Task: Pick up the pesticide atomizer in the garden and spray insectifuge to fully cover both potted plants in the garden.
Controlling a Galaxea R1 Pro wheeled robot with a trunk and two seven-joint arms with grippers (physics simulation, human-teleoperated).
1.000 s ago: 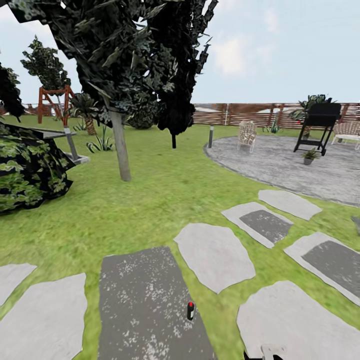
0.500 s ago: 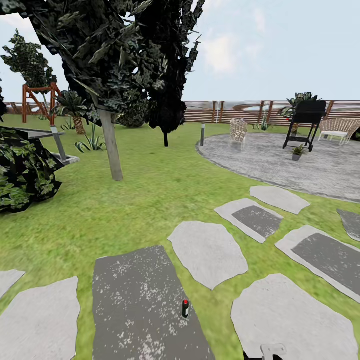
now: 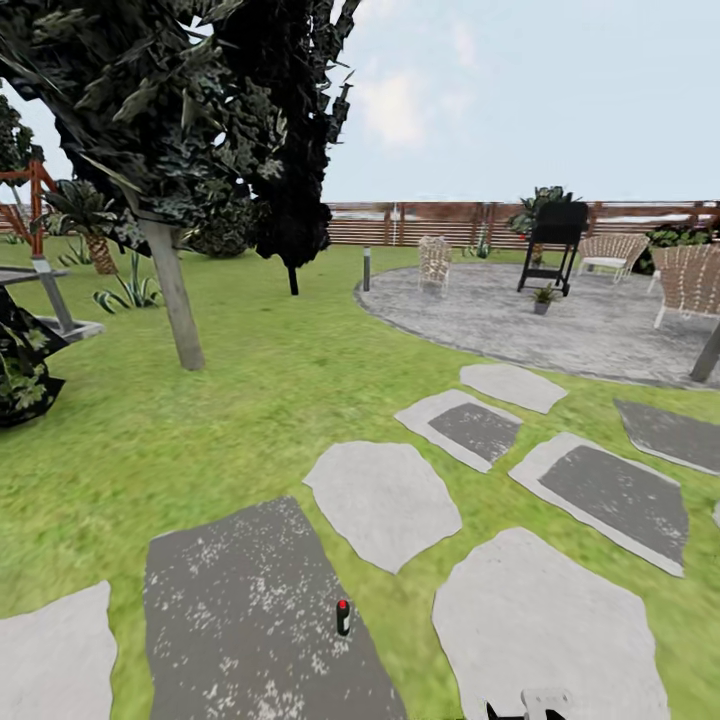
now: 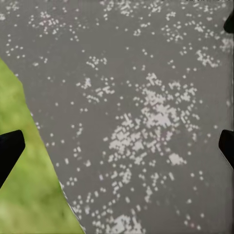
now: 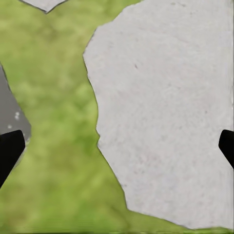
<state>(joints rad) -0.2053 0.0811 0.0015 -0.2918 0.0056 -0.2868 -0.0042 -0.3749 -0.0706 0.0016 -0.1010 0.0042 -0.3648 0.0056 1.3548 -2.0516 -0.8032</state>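
Observation:
The pesticide atomizer [image 3: 342, 617], a small dark bottle with a red top, stands upright on a dark speckled stepping stone [image 3: 250, 620] close in front of me. One small potted plant [image 3: 543, 297] sits on the round grey patio [image 3: 560, 330] of the garden, beside the black grill [image 3: 553, 238]. In the left wrist view, my left gripper [image 4: 117, 146] hangs open over the speckled stone, with its dark fingertips [image 4: 9, 151] far apart. My right gripper [image 5: 117, 148] is open above a pale stone [image 5: 165, 107] and grass, holding nothing.
A dark tree with a grey trunk [image 3: 172, 295] stands on the lawn to the left, a dark bush [image 3: 20, 365] beyond it. Wicker chairs [image 3: 690, 280] and a lamp post [image 3: 367, 268] ring the patio. Stepping stones [image 3: 385, 500] lead towards it. A slatted fence [image 3: 440, 222] closes the back.
The whole head view has shifted left, so the camera has turned right; more of the patio and its chairs shows. The atomizer still stands on its stone.

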